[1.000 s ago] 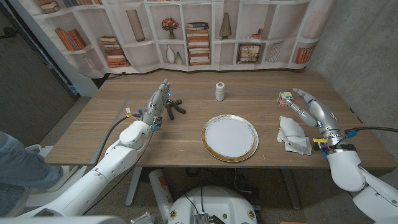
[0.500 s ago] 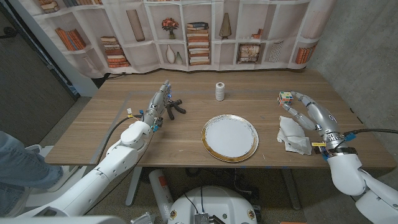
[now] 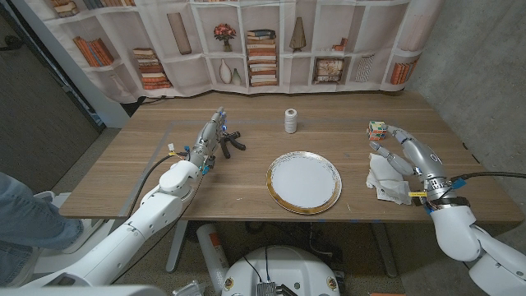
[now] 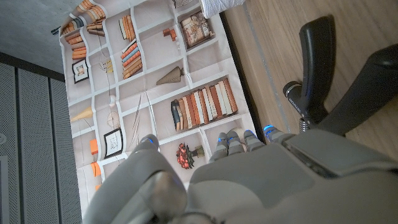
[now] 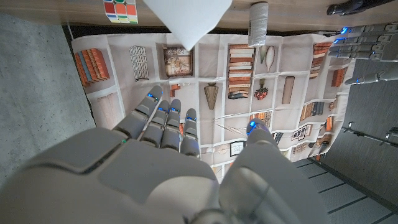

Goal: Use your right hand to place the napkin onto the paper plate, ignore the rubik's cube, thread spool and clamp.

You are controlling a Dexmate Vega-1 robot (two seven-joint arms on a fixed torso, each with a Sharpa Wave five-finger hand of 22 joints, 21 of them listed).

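I see the surface [image 3: 148, 164] carrying the plate [image 3: 303, 182] at centre. The napkin [image 3: 386, 182] lies crumpled to its right, long axis running near to far. The cube [image 3: 377, 128] sits beyond it; spool [image 3: 290, 121] and clamp [image 3: 229, 141] stand well apart. My right hand [image 3: 404, 153] hovers over the napkin, fingers spread, empty. My left hand [image 3: 207, 141] waits beside the clamp, fingers extended.

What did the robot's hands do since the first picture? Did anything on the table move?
The right hand slid in toward the napkin and lower, over its far edge; it holds nothing yet. The left hand stayed by the clamp. The napkin, paper plate, thread spool and rubik's cube did not move.
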